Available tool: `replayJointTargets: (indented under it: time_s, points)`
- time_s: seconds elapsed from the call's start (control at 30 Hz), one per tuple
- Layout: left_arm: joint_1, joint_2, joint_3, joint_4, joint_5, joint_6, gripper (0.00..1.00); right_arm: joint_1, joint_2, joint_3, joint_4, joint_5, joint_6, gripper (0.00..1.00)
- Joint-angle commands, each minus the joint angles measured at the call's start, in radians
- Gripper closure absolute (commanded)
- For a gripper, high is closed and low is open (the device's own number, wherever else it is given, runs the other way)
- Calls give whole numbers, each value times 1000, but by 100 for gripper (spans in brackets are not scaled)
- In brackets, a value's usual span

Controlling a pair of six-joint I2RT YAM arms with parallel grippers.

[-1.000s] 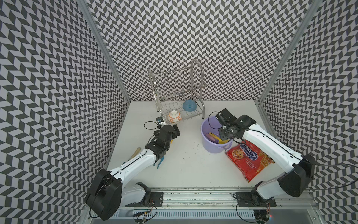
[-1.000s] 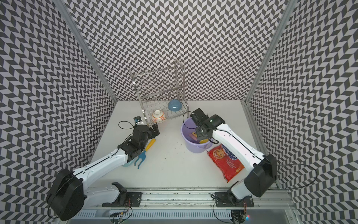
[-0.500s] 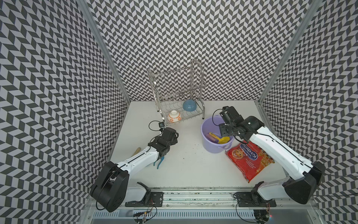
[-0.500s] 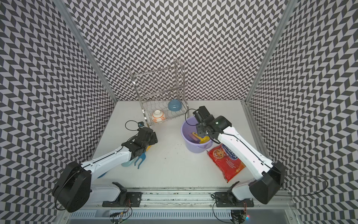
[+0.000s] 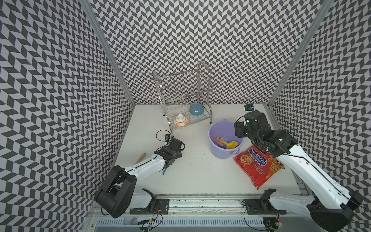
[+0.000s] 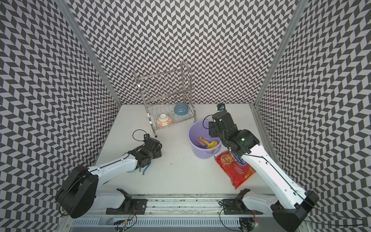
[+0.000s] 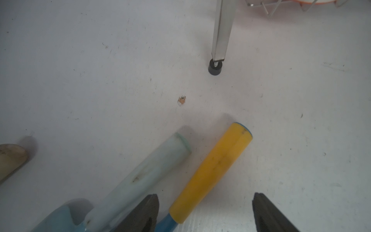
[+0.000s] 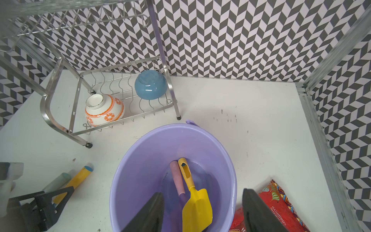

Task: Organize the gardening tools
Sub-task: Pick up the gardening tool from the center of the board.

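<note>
**Gardening tools: half sorted**

Yellow scoop (image 8: 197, 206) and purple scoop with pink handle (image 8: 176, 178) lie inside the lavender bucket (image 5: 218, 152), right of centre in both top views. Blue fork with yellow handle (image 7: 212, 166) and pale-blue trowel (image 7: 144, 176) lie side by side on the counter (image 5: 192, 172), left of centre.

Left gripper (image 7: 205, 194): open, empty, jaws straddling the fork handle's lower end, one finger close beside the trowel. Right gripper (image 8: 202, 191): open, empty, above the bucket.

Tools are likely light, rigid plastic, and the smooth round handles may roll or slip. Best hold: mid-handle, crosswise.
</note>
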Motion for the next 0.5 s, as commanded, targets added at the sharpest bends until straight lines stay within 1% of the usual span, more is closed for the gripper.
replayJointTargets:
  time_s: [0.0, 0.33, 0.47]
  points:
    - [-7, 24, 0, -14, -6, 2, 25, -6, -19, -11, 83, 31, 10, 35]
    - [-7, 145, 54, 16, -15, 39, 25, -6, -25, -17, 109, 21, 4, 35]
    - [-7, 187, 73, 40, -9, 37, 28, -6, -22, -20, 116, 22, 4, 35]
